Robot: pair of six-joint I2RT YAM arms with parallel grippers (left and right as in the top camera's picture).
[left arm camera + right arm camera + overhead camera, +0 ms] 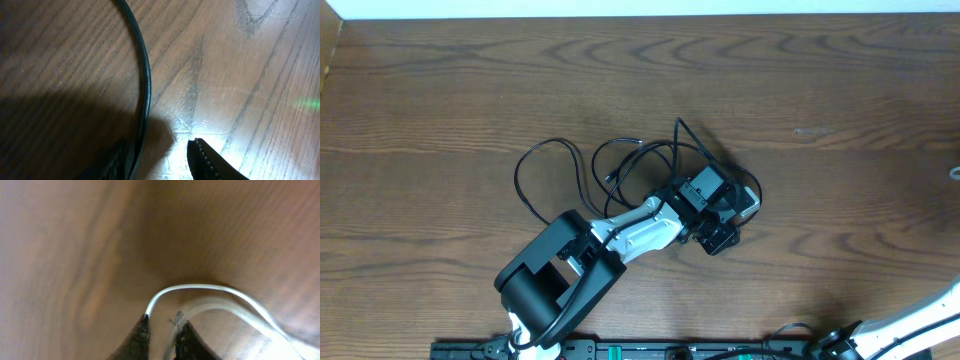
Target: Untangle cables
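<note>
Thin black cables [560, 160] lie in tangled loops on the wooden table, just above my left gripper [720, 228]. In the left wrist view one black cable [145, 75] curves down and runs along the inner side of the left finger. The left gripper [161, 146] is open, with bare wood between the cable and the toothed right finger [207, 161]. In the right wrist view a white cable [200, 287] arches just beyond my right gripper [164, 324]. Its jaws stand slightly apart, and a second white strand [220, 305] runs down beside the right finger. The view is blurred.
The left arm [620, 240] reaches from the front edge to the table's middle. Only part of the right arm [920, 325] shows, at the front right corner. A pale strip [640, 8] runs along the table's far edge.
</note>
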